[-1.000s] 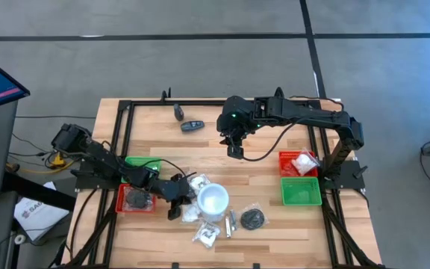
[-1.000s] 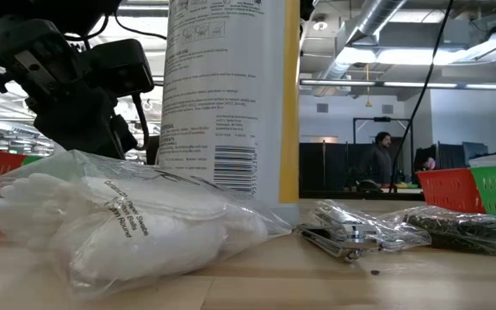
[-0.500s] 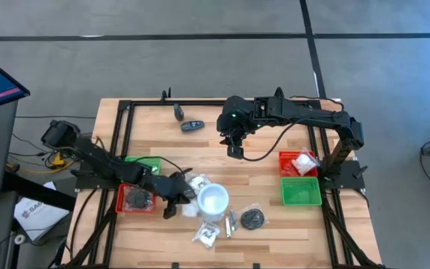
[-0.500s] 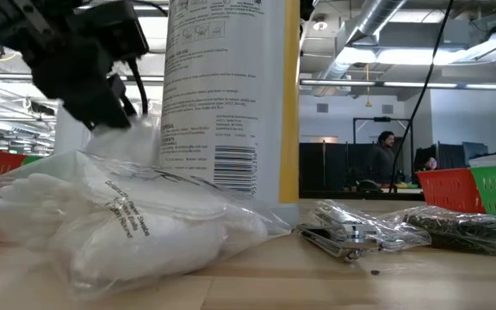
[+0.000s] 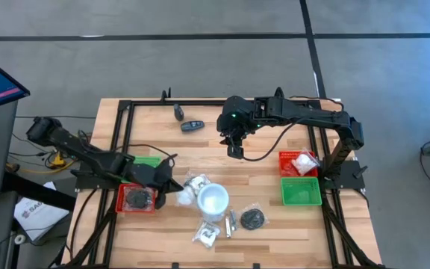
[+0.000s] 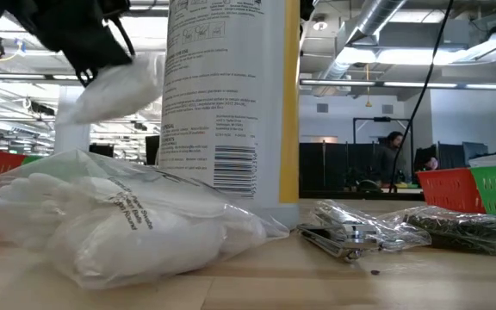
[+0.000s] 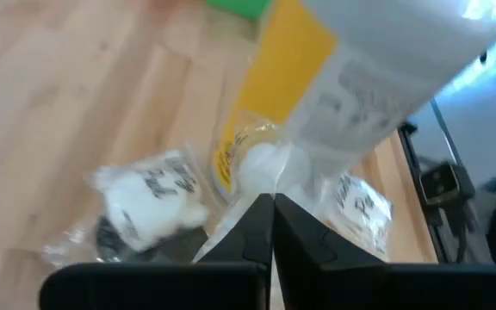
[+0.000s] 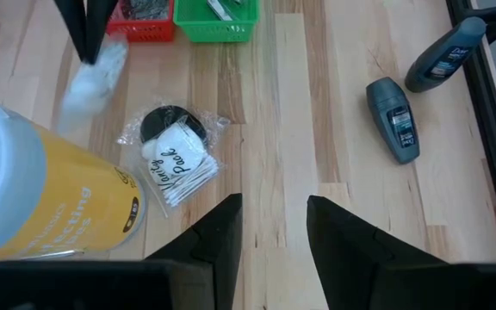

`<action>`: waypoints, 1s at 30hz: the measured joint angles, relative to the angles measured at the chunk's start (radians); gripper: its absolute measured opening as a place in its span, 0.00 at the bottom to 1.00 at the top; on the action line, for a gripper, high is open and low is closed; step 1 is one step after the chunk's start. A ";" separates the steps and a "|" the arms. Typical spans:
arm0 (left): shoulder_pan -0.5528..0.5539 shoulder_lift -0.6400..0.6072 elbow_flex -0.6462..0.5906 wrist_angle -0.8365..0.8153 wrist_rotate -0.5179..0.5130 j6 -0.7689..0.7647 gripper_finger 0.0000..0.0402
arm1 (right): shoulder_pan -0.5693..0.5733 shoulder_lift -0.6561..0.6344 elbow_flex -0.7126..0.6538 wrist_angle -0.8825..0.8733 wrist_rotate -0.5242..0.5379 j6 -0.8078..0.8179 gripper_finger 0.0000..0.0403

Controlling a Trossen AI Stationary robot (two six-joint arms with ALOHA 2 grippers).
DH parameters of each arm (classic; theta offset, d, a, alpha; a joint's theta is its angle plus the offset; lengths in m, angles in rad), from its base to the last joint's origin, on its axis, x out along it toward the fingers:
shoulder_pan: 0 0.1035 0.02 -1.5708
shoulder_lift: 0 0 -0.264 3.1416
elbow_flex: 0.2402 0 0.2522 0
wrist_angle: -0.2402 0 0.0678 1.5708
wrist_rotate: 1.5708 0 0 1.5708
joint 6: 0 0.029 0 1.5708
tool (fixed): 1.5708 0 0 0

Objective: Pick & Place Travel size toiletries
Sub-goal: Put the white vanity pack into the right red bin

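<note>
— White wrapped packet: who has it?
— The left gripper, jaws clenched on it, lifted off the table beside the tall white and yellow bottle.
— And next?
— I think carry it up and across to the right gripper. The right gripper waits, jaws partly apart, empty.

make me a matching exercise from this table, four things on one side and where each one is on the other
Things:
1. white packet
2. right gripper
3. two dark bottles
4. black disc in wrapper

Places:
A. lying on the table's far side
B. held up off the table by the left gripper
C. hanging open above the table's middle
D. on the near part of the table, right of the white can

Pairs: 1-B, 2-C, 3-A, 4-D
</note>
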 joint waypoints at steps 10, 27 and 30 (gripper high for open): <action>0.000 -0.138 0.000 -0.010 -0.202 0.085 0.00 | 0.000 0.000 0.000 0.003 0.000 0.000 0.31; 0.040 -0.170 0.000 0.208 -0.458 0.333 0.00 | 0.000 0.000 0.000 0.088 0.000 0.001 0.31; 0.067 -0.170 0.000 0.271 -0.458 0.399 0.00 | 0.000 0.000 0.000 0.103 0.000 0.019 0.31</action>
